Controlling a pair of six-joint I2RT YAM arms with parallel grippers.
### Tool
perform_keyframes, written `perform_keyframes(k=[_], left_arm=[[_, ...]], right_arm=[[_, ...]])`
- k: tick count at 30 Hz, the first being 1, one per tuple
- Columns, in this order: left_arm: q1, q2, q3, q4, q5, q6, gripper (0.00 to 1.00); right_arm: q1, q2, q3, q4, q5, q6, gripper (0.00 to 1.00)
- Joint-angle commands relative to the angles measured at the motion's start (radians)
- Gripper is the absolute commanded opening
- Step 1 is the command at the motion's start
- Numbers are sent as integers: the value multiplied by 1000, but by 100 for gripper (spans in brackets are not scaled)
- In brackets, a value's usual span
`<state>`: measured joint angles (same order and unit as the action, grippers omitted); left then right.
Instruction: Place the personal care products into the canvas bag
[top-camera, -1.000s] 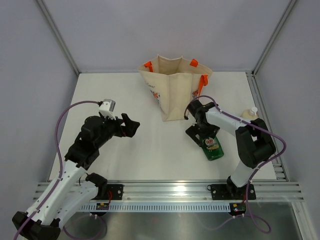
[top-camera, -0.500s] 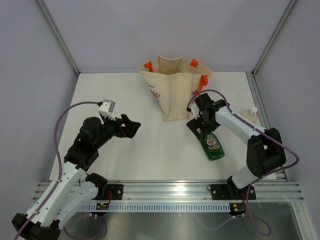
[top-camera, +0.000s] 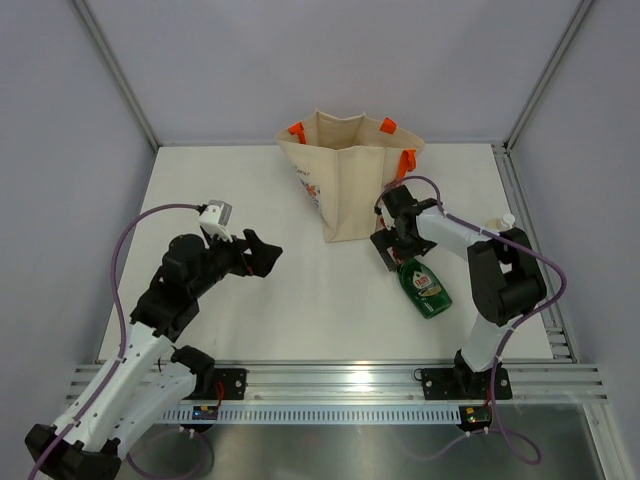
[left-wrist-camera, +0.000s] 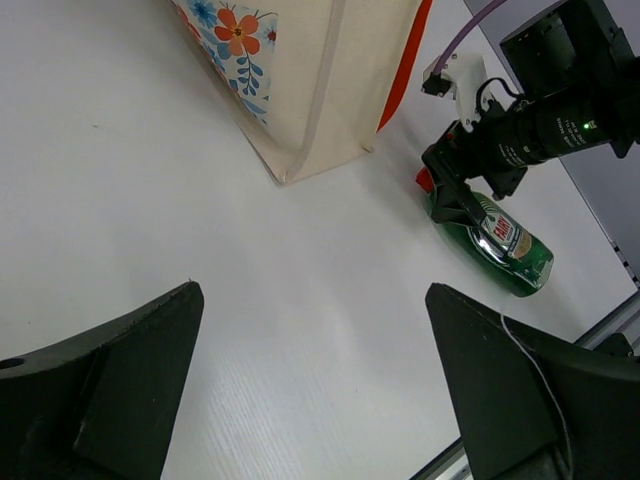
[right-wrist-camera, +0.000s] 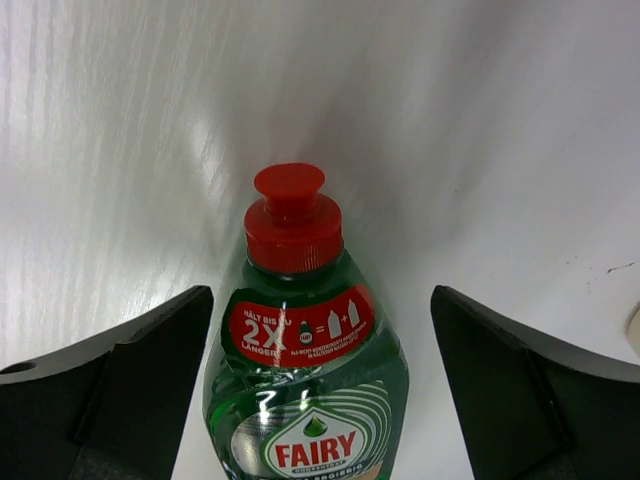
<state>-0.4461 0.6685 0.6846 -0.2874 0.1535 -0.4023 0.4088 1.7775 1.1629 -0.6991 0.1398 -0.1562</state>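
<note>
A green red-capped bottle lies on its side on the white table, right of the canvas bag. My right gripper hangs open over the bottle's neck, one finger on each side and neither touching. From above, that gripper covers the cap end of the bottle. My left gripper hovers open and empty over bare table left of the bag. In the left wrist view the left gripper faces the bag and the bottle. The bag stands upright, beige with orange handles and a flower print.
A pale bottle with a whitish cap stands near the table's right edge, partly behind the right arm. Grey walls and a metal frame close in the table. A rail runs along the near edge by the arm bases.
The right arm has changed its pose and its gripper has shifted up along the green bottle toward the cap and the bag. The left arm has barely moved.
</note>
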Motion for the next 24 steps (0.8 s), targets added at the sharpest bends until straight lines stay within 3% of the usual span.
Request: perform_keyframes(k=[1, 9, 14, 16, 17, 18, 20, 21, 23, 24], left_arm=[[-2, 2, -13, 45, 12, -15, 99], [-2, 3, -8, 34, 14, -13, 99], [-2, 16, -7, 42, 27, -23, 99], [-2, 14, -7, 42, 27, -27, 99], [-2, 11, -7, 40, 29, -30, 99], [-2, 6, -8, 39, 29, -30, 99], [-2, -7, -11, 34, 26, -33, 99], [-2, -10, -13, 33, 26, -33, 99], [-3, -20, -13, 22, 26, -33, 99], [-2, -21, -11, 19, 27, -33, 99]], right_arm=[[-8, -12, 37, 50, -23, -6, 99], [-18, 71, 35, -39, -191, -83, 99], [-71, 106, 90, -89, -227, -129, 100], [-74, 121, 107, -102, -200, -137, 95], [-76, 126, 106, -105, -191, -140, 89], [-76, 125, 101, -103, -177, -143, 74], [-76, 102, 72, -83, -177, -146, 55], [-76, 96, 64, -79, -178, -149, 36], [-76, 60, 32, -59, -196, -160, 21], [-74, 47, 23, -53, -222, -163, 2]])
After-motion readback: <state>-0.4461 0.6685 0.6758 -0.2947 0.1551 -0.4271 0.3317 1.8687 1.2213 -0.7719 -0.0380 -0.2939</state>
